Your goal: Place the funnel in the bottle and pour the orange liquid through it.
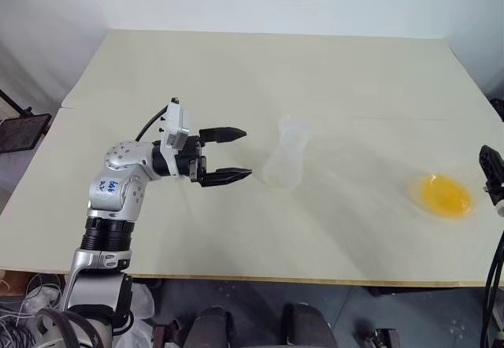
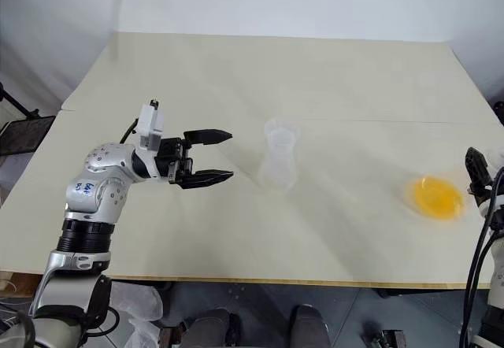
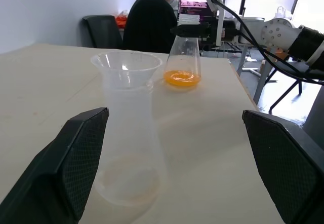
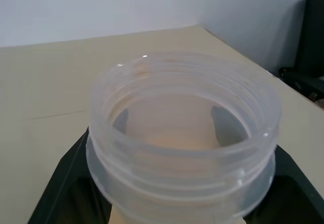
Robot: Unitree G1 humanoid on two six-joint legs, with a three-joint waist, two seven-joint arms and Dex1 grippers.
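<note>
**Funnel seated in bottle; right fingers clamped on the flask neck**

Head views. The bottle (image 1: 282, 168) stands upright mid-table with the funnel (image 1: 293, 134) seated in its neck, so I judge the first step done. My left gripper (image 1: 233, 156) hovers beside it, apart from it, fingers wide and pointing at the bottle; I judge it waits there to steady the bottle during the pour. The orange liquid (image 1: 446, 195) sits well apart, near the table (image 1: 236, 72) edge on my right. My right gripper (image 1: 490, 172) is cut off at the frame edge, and the flask's clear walls barely show against the table here.

Left wrist view. My two left fingers (image 3: 71, 158) stand well apart, nothing between them. The funnel mouth rests on the bottle's rim, level as far as I can tell. Its stem is hidden inside the neck. Beyond stands the larger flask (image 3: 183, 59) with orange liquid in its base, and my right gripper closes on its neck. A person (image 3: 151, 19) sits behind, facing away.

Right wrist view. The flask's ribbed mouth (image 4: 182, 133) sits between my right fingers (image 4: 68, 183), which are clamped on the neck just below. The liquid and the contact faces are hidden from here. The pour is not yet begun.
</note>
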